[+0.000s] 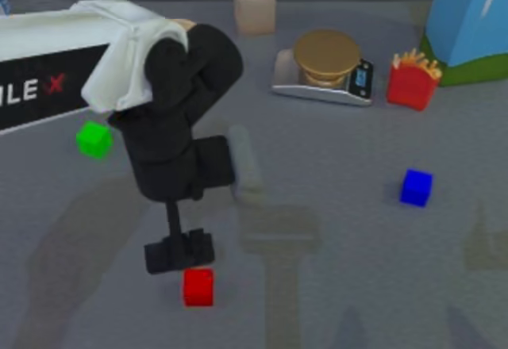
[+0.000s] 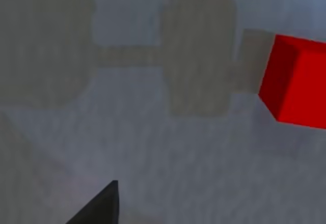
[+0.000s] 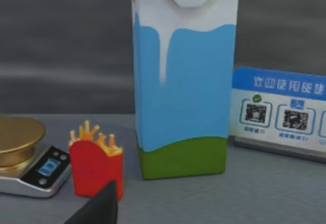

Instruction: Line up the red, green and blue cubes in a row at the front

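Down at the front of the table, the left gripper (image 1: 179, 252) hangs low just behind the red cube (image 1: 198, 287), close to it; whether they touch I cannot tell. From above its fingers read as one dark block, and the left wrist view shows only one black fingertip (image 2: 102, 206) over bare table, so I cannot tell whether the fingers are apart or together. In that wrist view the red cube (image 2: 298, 84) sits off to one side, resting flat on the table and outside the fingers.

The green cube (image 1: 94, 139) lies toward the table's left, partly tucked beside the left arm's dark body. The blue cube (image 1: 416, 187) sits well apart on the right side, farther back than the red one. The three cubes are scattered, not in a row.

At the back stand a tan box (image 1: 254, 3), a scale (image 1: 324, 71) with a brass pan, a red fries carton (image 1: 413, 81) just right of the scale, and a blue-and-green milk carton (image 1: 468, 24) in the right corner.

The right arm is out of the top view. Its wrist camera faces the milk carton, the fries, the scale and a blue sign (image 3: 277, 113), with one dark fingertip (image 3: 99, 208) at the edge; its finger state cannot be told either.
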{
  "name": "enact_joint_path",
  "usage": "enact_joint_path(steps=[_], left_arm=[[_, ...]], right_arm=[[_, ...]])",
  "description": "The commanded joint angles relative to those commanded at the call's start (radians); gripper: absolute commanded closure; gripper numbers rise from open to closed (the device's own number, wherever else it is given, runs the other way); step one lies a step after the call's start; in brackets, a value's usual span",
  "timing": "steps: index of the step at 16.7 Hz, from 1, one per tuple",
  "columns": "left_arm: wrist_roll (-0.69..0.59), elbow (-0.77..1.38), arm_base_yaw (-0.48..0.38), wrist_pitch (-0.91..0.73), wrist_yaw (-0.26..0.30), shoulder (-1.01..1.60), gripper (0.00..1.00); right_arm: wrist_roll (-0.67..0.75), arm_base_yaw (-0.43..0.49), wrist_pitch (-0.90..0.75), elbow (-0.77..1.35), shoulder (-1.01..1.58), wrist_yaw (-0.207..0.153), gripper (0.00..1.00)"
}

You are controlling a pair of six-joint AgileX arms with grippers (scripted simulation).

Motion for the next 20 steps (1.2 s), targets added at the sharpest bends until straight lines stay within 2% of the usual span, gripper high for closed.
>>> enact_joint_path(steps=[7, 11, 17, 20], left_arm=[[-0.317, 0.498, 0.322, -0.13, -0.01, 0.349, 0.0], [-0.464, 0.668, 0.469, -0.175, -0.015, 0.484, 0.0], [-0.483, 0.684, 0.488, -0.174, -0.015, 0.5, 0.0], [-0.485, 0.631, 0.49, -0.104, -0.015, 0.522, 0.0]], right_arm=[[0.0, 0.0, 0.0, 0.0, 0.0, 0.0, 0.0], [0.0, 0.0, 0.0, 0.0, 0.0, 0.0, 0.0], [0.0, 0.0, 0.0, 0.0, 0.0, 0.0, 0.0], [0.0, 0.0, 0.0, 0.0, 0.0, 0.0, 0.0]])
